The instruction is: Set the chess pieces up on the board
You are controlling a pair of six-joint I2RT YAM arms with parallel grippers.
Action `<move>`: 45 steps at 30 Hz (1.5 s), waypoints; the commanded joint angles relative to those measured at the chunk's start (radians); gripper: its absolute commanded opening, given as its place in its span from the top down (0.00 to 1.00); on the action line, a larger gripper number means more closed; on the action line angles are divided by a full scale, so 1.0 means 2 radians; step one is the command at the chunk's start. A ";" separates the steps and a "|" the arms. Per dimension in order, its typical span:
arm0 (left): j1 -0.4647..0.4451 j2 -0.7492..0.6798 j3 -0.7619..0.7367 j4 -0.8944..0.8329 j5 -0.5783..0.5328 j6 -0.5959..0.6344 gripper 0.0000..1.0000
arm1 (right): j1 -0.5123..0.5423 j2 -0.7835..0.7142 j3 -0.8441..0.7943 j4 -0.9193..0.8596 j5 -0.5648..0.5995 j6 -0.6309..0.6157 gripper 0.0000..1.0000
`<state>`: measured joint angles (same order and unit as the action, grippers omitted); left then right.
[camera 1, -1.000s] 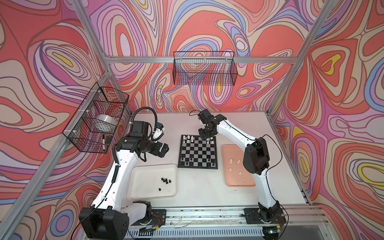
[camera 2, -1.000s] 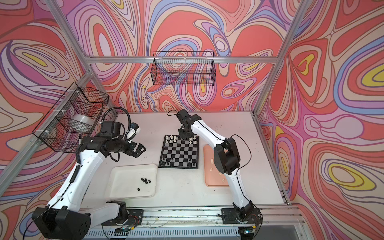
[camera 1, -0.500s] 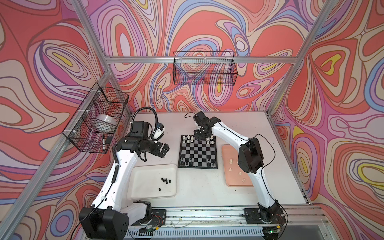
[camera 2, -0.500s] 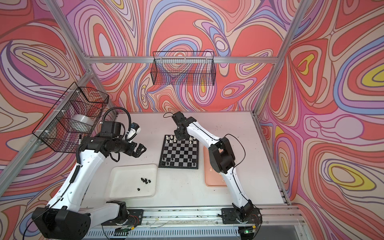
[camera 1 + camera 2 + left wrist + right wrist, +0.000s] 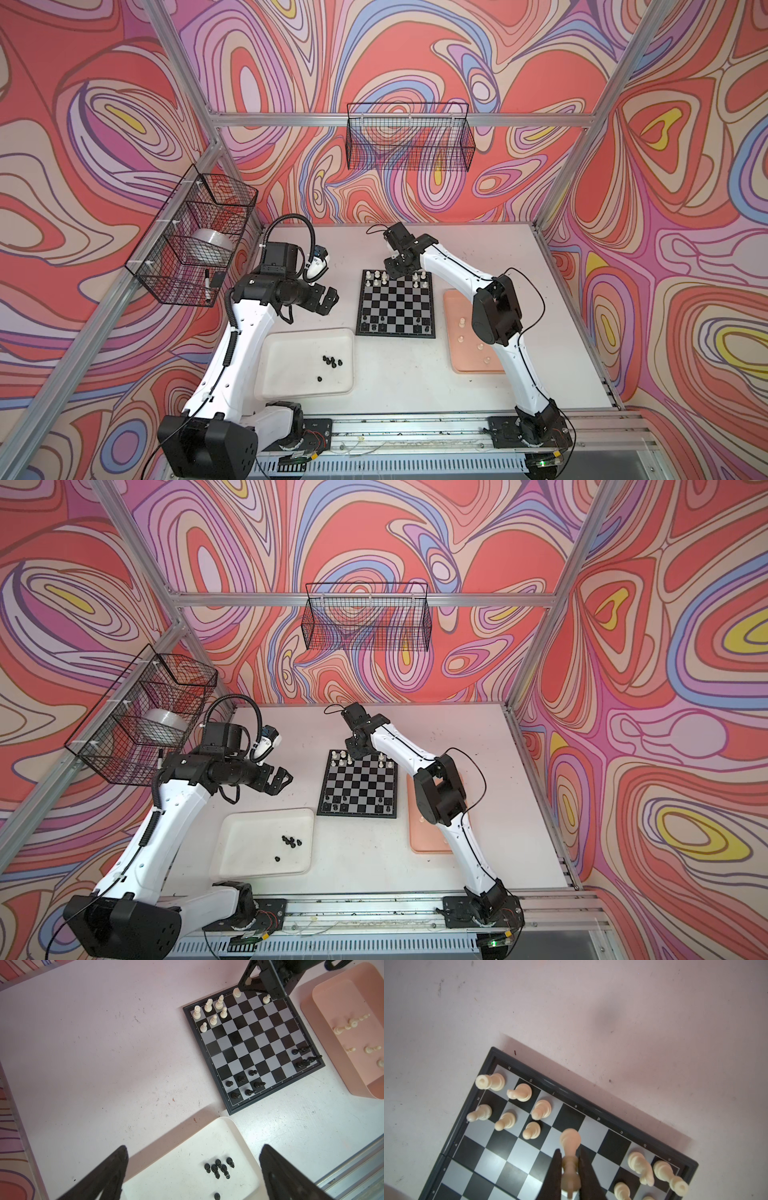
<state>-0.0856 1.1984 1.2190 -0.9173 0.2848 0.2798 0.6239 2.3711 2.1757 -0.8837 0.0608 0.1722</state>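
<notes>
Tabletop [image 5: 478, 257]: right end effector [image 5: 569, 1151] grips piece [image 5: 570, 1140]

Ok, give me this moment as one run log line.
right gripper: shut on cream-white piece over board | left gripper: open, empty, beside board | white tray: loose black pieces | pink tray: loose cream-white pieces

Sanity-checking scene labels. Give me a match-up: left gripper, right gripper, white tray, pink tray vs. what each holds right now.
1. left gripper
2. right gripper
3. white tray
4. pink tray

A. loose cream pieces
B. nothing, jaws open
C. loose black pieces
D. one tall cream piece, over the board

Pairs: 1-B, 2-D, 3-C, 4-A.
</notes>
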 commanded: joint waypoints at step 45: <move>-0.002 -0.014 -0.014 -0.005 0.003 0.003 0.00 | 0.005 0.056 0.046 -0.018 0.000 -0.014 0.84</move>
<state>-0.0856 1.1908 1.2060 -0.9169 0.2848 0.2802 0.6254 2.4535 2.2452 -0.8951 0.0521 0.1524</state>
